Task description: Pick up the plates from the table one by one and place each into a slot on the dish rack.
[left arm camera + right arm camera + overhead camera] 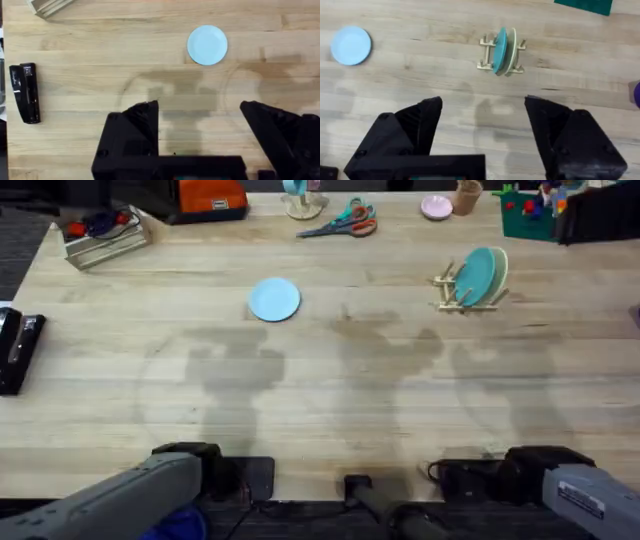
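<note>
Both grippers, left (pixel 200 137) and right (pixel 482 132), are idling released high above the table. I am judging one light blue plate (pixel 273 299) remaining, lying flat mid-table toward the far edge; teal (pixel 474 275) and cream (pixel 498 268) plates are standing in the dish rack (pixel 447 282) near the far right. Next: reaching and grasping its rim.

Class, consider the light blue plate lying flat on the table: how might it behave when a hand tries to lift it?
The light blue plate looks thin and stiff, so probably light. Lying flat on the table, its low edge may be hard to catch, and it could slide when nudged.
</note>
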